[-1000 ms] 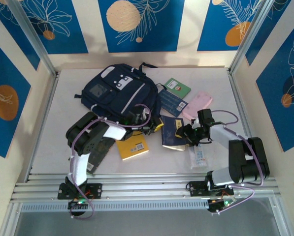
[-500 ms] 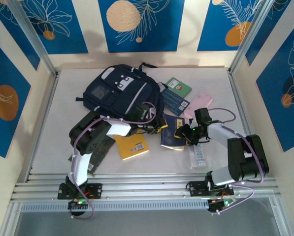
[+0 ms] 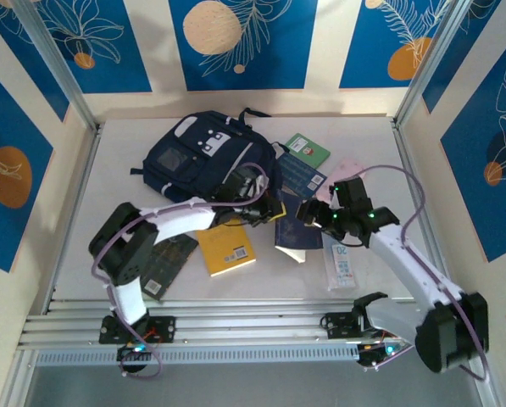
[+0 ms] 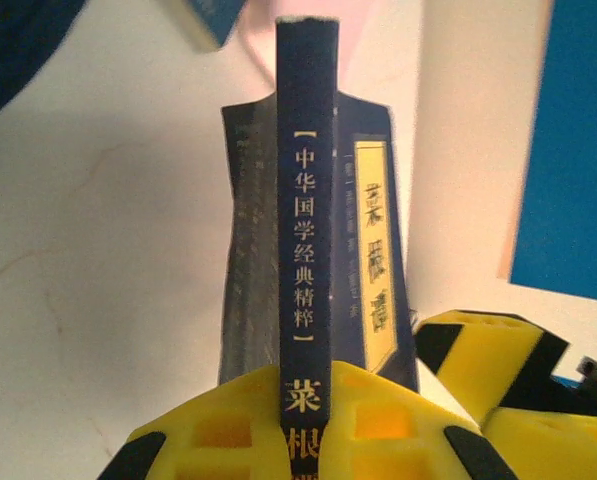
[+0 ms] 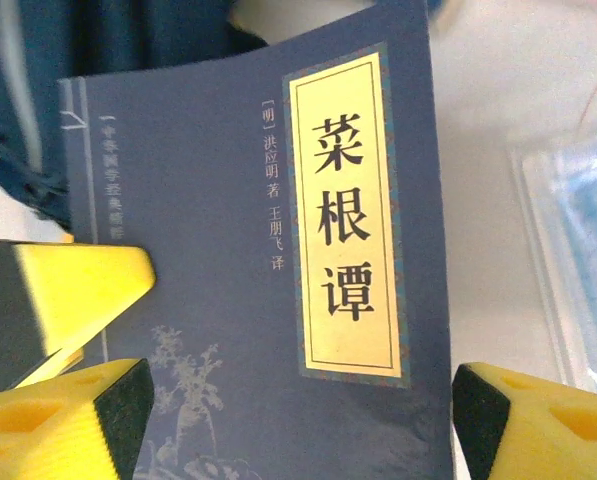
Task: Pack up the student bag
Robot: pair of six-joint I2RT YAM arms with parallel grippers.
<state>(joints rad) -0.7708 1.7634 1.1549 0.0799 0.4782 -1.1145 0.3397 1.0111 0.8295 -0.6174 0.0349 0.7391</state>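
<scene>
Closer, left end effector [image 4: 306, 392] pinches book [image 4: 306, 200] by spine.

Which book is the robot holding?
The dark blue book with the yellow label, pinched at its spine by the left gripper. The yellow book and green book lie flat, untouched.

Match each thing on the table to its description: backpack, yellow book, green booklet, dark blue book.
Things: 1 backpack; 2 yellow book; 3 green booklet; 4 dark blue book.
Descriptions: A clamped at its spine by the left gripper; B navy with white trim; C right of the backpack, at the far side; D lying flat, just nearer than the backpack.
Pairs: 1-B, 2-D, 3-C, 4-A.
</scene>
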